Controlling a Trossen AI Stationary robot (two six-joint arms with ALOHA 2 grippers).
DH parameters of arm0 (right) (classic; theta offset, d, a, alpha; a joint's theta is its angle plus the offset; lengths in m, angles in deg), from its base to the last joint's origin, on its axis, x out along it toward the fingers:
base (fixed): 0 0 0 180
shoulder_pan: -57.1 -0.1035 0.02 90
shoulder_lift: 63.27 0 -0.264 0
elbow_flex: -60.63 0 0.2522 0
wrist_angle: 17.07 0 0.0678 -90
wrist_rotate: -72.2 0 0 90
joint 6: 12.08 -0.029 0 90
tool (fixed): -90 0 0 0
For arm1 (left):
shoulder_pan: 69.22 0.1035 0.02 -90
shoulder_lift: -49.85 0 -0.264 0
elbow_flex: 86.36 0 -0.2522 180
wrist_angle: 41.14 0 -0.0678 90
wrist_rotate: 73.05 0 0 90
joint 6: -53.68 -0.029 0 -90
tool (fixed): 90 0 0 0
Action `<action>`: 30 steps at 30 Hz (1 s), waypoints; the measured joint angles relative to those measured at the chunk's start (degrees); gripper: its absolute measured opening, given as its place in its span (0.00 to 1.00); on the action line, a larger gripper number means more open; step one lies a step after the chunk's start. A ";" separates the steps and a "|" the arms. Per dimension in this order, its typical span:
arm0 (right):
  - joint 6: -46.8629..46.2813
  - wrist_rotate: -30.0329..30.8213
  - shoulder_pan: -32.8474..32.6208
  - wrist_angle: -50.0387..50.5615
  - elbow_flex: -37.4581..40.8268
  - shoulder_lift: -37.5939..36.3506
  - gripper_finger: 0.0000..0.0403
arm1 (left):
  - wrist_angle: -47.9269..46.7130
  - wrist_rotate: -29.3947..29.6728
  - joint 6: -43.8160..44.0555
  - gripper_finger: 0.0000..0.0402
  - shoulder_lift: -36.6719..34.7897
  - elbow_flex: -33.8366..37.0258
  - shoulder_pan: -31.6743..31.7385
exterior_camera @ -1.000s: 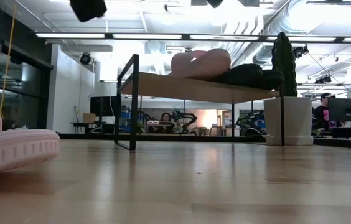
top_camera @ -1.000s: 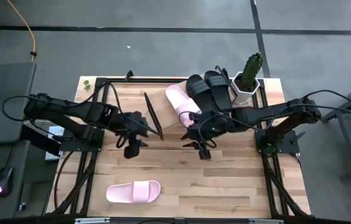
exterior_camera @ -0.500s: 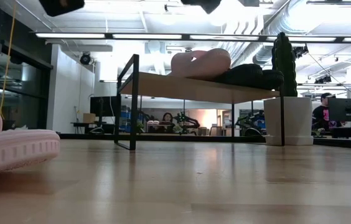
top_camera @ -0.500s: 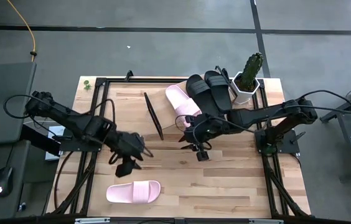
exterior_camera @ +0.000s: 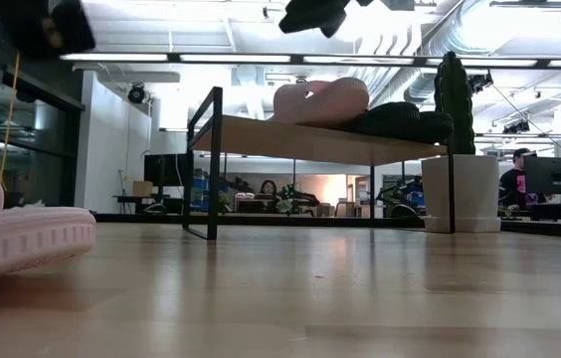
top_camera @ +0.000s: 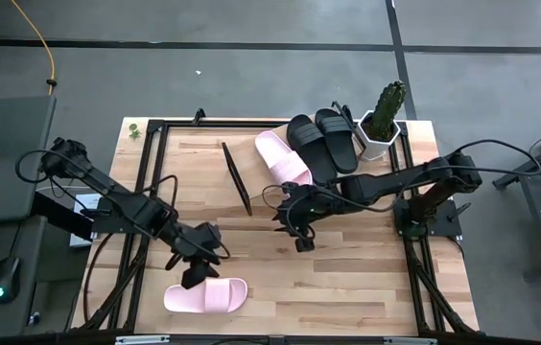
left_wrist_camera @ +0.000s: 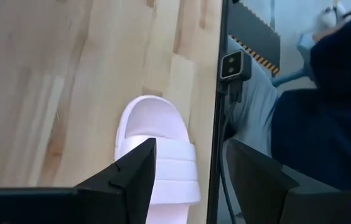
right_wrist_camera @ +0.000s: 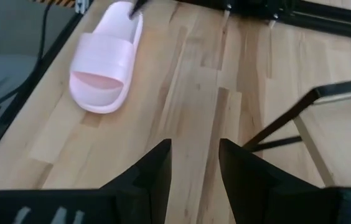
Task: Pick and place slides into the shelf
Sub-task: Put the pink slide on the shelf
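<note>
**One pink slide left on the table, three on the shelf**

At the left of the pale plank wooden table (top_camera: 347, 287), the left arm reached down toward the near edge, its dark left gripper (top_camera: 192, 276) hanging well above the heel end of a lone pale pink open-toe slide (top_camera: 206, 295) that lay flat near the table's front. The jaws stood apart and held nothing; in the left wrist view the two dark fingers (left_wrist_camera: 135, 180) framed the strap of that sandal.

Toward the middle, the long light-wood shelf (top_camera: 280, 196) with thin dark end panels stood across the table's back half. The right arm stretched in from the right over it, and the right gripper (top_camera: 299, 240) hung over bare planks just in front of the shelf. Its jaws were partly apart and empty, as the right wrist view showed.

On the shelf lay a second pale pink slide (top_camera: 282, 158), then two matte black slides (top_camera: 323, 142) side by side, touching one another. At the far right, just beside the black pair, stood a white hexagonal pot with a green cactus (top_camera: 383, 120). Nothing lay between the left gripper and the sandal below it.
</note>
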 joint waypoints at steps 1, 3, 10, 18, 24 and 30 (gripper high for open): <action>0.02 0.00 -0.32 0.03 0.00 0.00 0.31 | 1.74 -0.10 1.37 0.46 0.00 1.39 -0.01; 0.03 0.00 -0.82 0.08 0.00 0.00 0.31 | 4.84 -1.10 3.87 0.46 0.00 3.83 0.00; -0.13 0.00 -2.06 -0.08 0.00 0.00 0.31 | 5.15 -2.84 11.01 0.46 0.01 7.37 -3.04; -4.96 0.09 -3.99 -0.27 0.00 -0.02 0.31 | 5.82 2.96 21.56 0.46 0.01 7.39 -12.92; -5.54 1.26 -6.61 -0.32 0.00 0.08 0.31 | 5.84 10.52 28.43 0.46 0.00 7.39 -18.88; -7.73 3.95 -8.95 -0.31 0.00 0.50 0.31 | 5.71 17.48 32.27 0.46 0.04 7.39 -22.20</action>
